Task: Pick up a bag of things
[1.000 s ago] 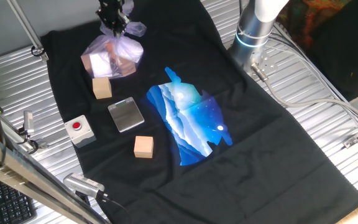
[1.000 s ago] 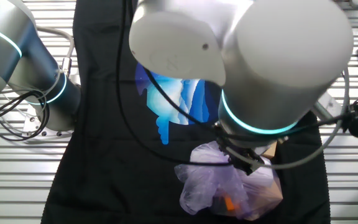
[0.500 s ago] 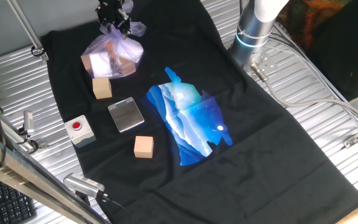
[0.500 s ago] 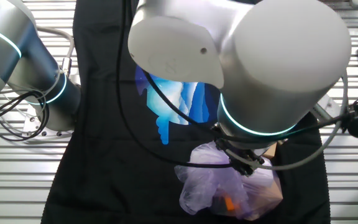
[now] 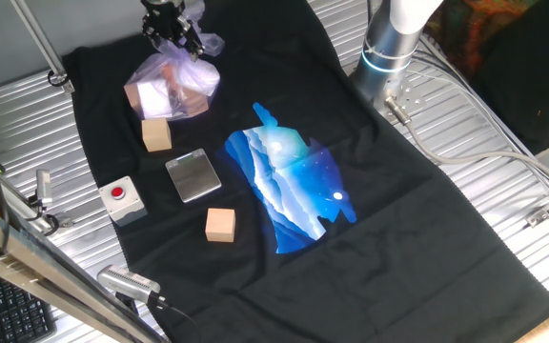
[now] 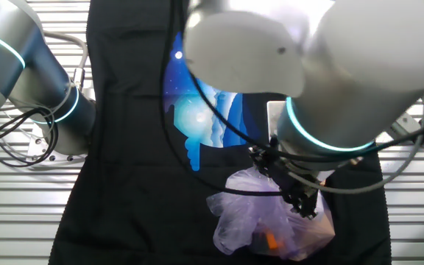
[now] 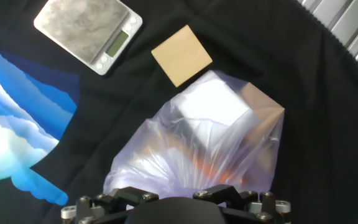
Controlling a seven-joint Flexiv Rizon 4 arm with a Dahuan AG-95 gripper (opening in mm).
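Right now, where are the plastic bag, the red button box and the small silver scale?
Plastic bag (image 5: 172, 88): one fixed view, its bulging middle.
Red button box (image 5: 122, 199): one fixed view, its top face.
Silver scale (image 7: 79, 23): hand view, its weighing plate.

Wooden cube just beside bag; other sides open

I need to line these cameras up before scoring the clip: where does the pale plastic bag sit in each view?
One fixed view: the bag sits upper left on the black cloth, under the gripper.
The other fixed view: the bag lies at bottom centre, below the arm.
Hand view: the bag fills the lower centre.
Shared landmark: the blue print on the cloth.
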